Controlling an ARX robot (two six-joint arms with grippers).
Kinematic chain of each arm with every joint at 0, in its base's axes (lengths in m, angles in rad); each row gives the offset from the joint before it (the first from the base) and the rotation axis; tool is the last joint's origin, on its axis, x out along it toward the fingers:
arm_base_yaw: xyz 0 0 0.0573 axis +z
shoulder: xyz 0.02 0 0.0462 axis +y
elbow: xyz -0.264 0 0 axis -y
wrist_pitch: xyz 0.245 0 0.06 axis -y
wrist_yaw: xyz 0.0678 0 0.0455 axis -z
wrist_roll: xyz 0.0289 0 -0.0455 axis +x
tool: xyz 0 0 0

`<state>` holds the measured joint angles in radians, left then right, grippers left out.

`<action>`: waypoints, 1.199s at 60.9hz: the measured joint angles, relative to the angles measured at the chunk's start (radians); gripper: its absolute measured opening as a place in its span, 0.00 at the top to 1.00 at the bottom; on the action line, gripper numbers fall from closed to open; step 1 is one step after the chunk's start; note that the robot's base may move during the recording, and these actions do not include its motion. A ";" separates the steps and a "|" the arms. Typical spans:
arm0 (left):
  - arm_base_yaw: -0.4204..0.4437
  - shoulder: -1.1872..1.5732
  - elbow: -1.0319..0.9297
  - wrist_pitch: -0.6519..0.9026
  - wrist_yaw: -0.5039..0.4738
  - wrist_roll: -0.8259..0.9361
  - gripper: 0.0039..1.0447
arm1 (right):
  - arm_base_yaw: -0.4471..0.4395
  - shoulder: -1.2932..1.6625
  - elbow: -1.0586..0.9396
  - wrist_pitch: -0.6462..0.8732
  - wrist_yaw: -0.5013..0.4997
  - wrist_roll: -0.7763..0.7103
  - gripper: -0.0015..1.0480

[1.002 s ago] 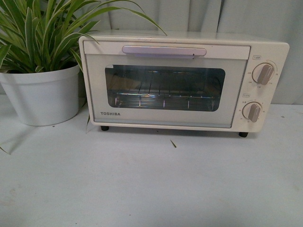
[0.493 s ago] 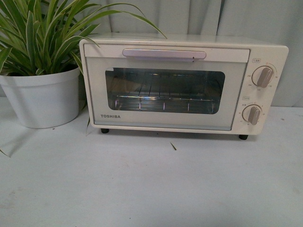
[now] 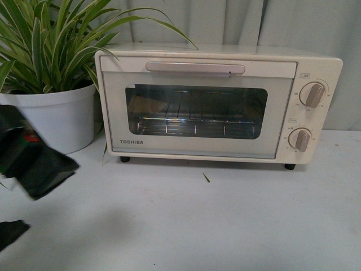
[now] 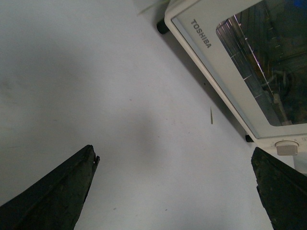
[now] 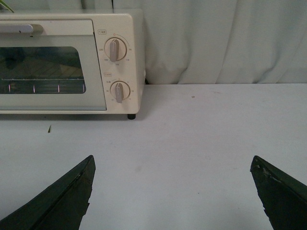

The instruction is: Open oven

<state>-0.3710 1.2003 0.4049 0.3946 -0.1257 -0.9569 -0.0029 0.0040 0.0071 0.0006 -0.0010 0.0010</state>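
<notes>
The cream-white TOSHIBA oven stands at the back of the table with its glass door shut. Its pale pinkish bar handle runs along the door's top, and two round knobs sit on the right. A wire rack shows through the window. My left arm shows blurred at the left edge, in front of the plant pot. My left gripper is open and empty over bare table, with the oven ahead of it. My right gripper is open and empty, with the oven's knob side ahead of it.
A white pot with a long-leaved plant stands just left of the oven. A grey curtain hangs behind. A small leaf scrap lies on the white table in front of the oven.
My left arm has come into the front view from the left edge, where no arm showed before. The oven door stays shut.
</notes>
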 joint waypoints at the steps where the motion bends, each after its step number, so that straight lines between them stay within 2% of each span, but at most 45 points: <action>1: -0.004 0.015 0.007 0.007 0.000 -0.003 0.06 | 0.000 0.000 0.000 0.000 0.000 0.000 0.09; 12: -0.051 0.214 0.101 0.095 0.000 -0.108 0.06 | 0.000 0.000 0.000 0.000 0.000 0.000 0.09; 24: -0.064 0.337 0.171 0.135 0.007 -0.175 0.06 | 0.000 0.000 0.000 0.000 0.000 0.000 0.09; 58: -0.069 0.462 0.244 0.156 0.019 -0.269 0.06 | 0.000 0.000 0.000 0.000 0.000 0.000 0.09; 59: -0.070 0.464 0.245 0.156 0.018 -0.270 0.06 | 0.000 0.000 0.000 -0.001 -0.005 0.002 0.09; 64: -0.070 0.468 0.248 0.158 0.017 -0.277 0.06 | -0.043 0.063 0.029 -0.075 -0.197 0.083 0.09; 65: -0.071 0.468 0.248 0.158 0.015 -0.277 0.06 | -0.043 0.074 0.032 -0.074 -0.209 0.095 0.09; 73: -0.074 0.470 0.251 0.160 0.014 -0.280 0.06 | 0.010 0.261 0.111 0.034 -0.160 0.138 0.09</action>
<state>-0.4454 1.6699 0.6556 0.5545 -0.1112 -1.2366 0.0067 0.2649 0.1184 0.0345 -0.1608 0.1394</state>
